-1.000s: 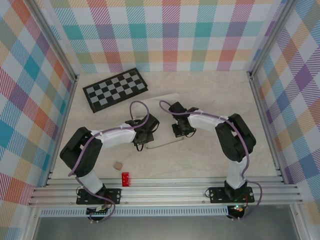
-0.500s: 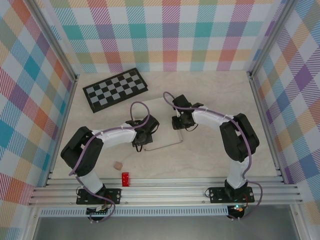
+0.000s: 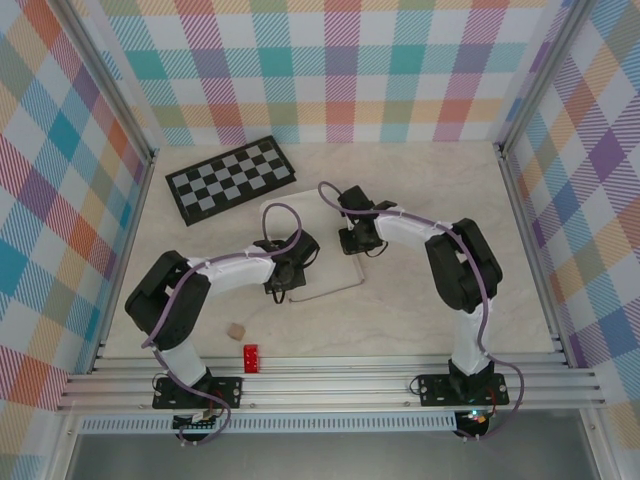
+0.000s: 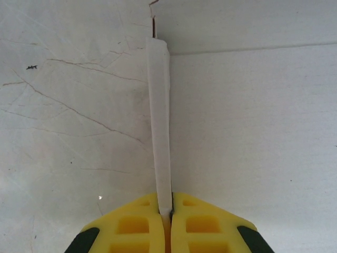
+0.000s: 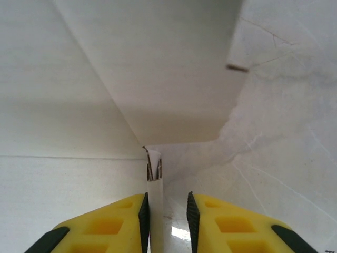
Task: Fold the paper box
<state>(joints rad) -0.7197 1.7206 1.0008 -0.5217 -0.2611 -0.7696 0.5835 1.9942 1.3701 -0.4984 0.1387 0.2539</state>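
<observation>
With left gripper [image 4: 165, 211] pinching the paper box [image 4: 253, 132] wall lengthwise, close right gripper [image 5: 167, 211]'s parted fingers [image 5: 224, 221] on the corner edge between them.

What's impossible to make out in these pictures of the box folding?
- Top view: full paper box outline, partly hidden under both arms.
- Right wrist view: whether the right tool touches the flap, unclear so close up.
- Top view: red object, too small to identify.

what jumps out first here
Both arms bend over the white box mid-table. The left gripper pinches one of its upright flaps edge-on; the right gripper stands slightly open around another. A checkerboard lies at the far left.
</observation>
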